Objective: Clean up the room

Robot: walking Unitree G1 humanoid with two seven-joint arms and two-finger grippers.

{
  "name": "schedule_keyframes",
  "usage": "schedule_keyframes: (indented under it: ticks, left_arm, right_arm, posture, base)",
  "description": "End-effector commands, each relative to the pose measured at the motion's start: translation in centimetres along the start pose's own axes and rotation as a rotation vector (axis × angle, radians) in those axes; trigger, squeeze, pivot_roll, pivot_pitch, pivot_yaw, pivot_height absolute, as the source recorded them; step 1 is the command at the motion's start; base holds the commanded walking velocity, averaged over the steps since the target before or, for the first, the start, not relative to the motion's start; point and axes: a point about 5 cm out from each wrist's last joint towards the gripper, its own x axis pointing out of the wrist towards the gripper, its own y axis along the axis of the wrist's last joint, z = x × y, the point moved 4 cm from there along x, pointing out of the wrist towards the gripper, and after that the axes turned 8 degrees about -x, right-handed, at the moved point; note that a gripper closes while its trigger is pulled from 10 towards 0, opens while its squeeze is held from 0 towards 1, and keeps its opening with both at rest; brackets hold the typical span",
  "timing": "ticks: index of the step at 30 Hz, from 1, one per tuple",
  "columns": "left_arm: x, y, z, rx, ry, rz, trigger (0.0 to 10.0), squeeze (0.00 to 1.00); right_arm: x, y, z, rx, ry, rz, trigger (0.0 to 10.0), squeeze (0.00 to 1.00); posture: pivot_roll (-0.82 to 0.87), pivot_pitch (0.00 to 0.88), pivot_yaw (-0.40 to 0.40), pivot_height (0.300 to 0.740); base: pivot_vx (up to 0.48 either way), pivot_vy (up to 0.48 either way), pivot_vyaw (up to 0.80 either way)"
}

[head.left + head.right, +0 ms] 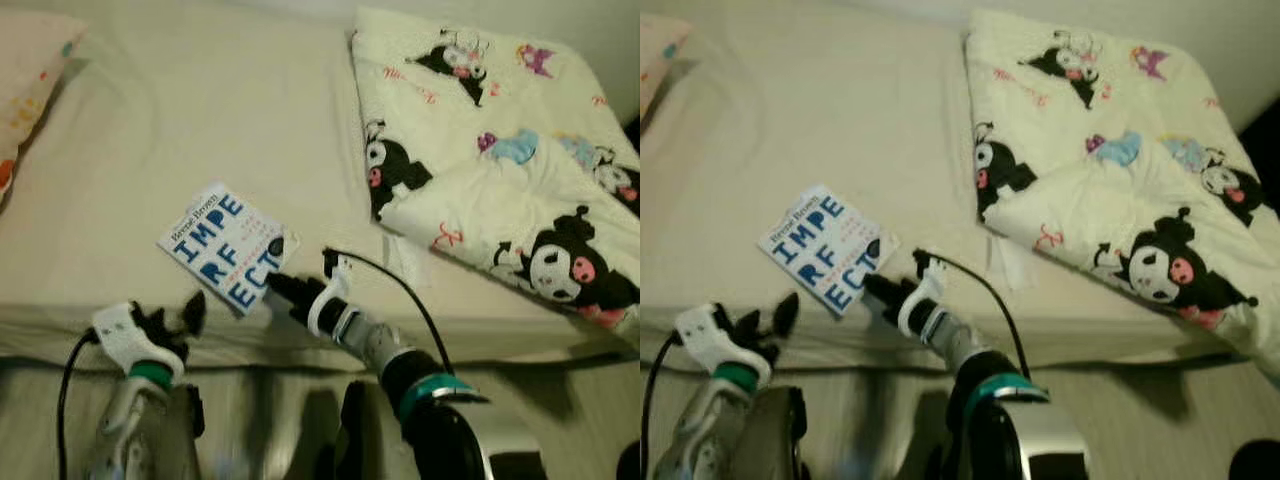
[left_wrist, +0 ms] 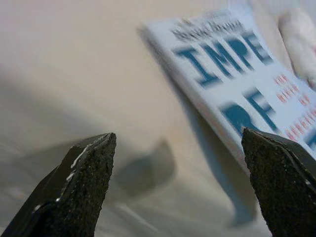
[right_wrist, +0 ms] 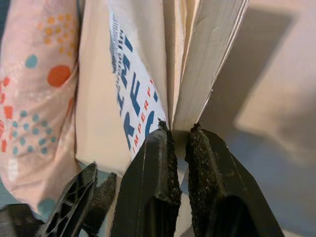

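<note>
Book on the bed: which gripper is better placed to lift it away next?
Right. The right gripper is shut on the book at its corner, while the left gripper is open beside it.

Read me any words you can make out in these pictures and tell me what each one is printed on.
"IMPE / RF / ECT" in big blue letters on the cover of the book, which the right gripper pinches at a corner.
A dark line of type along the cover's top edge: too blurred to read for sure.
Small red words on the cover: too small to read.
Red marks on the quilt: unreadable.
</note>
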Motion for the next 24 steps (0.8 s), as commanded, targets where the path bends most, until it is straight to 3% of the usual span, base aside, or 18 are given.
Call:
schedule_keyframes:
  ticks: [1, 3, 5, 13, 24]
  left_arm:
    - [-0.6, -1.0, -1.0, -0.05, 0.027, -0.02, 10.0, 1.0]
    - [0.1, -1.0, -0.8, -0.175, -0.05, -0.031, 10.0, 1.0]
    - [0.6, -0.9, -0.3, -0.236, -0.107, -0.043, 10.0, 1.0]
    - [1.8, -1.6, -1.1, -0.329, -0.065, -0.082, 10.0, 1.0]
    - [3.1, -2.3, -0.7, -0.483, -0.091, -0.13, 10.0, 1.0]
  right_arm:
    - [1.9, -1.3, -3.7, 0.039, 0.105, -0.016, 0.0, 0.0]
    - [1.9, -1.3, -4.2, 0.025, 0.144, -0.035, 0.0, 0.0]
    - [1.9, -1.4, -4.5, 0.016, 0.17, -0.048, 0.0, 0.0]
    - [1.8, -1.3, -4.6, 0.033, 0.194, -0.05, 0.0, 0.0]
    - [1.5, -2.3, -5.4, 0.051, 0.275, -0.115, 0.0, 0.0]
  posture:
    - [0.15, 0.151, -0.133, 0.566]
    - [0.13, 0.163, -0.132, 0.566]
    - [0.12, 0.155, -0.129, 0.566]
    - [0.12, 0.15, -0.123, 0.566]
    - [0.1, 0.143, -0.114, 0.566]
  base:
    - [0.0, 0.0, 0.0]
    - [0.0, 0.0, 0.0]
    - [0.0, 0.0, 0.0]
    - [0.0, 0.0, 0.0]
    - [0.0, 0.0, 0.0]
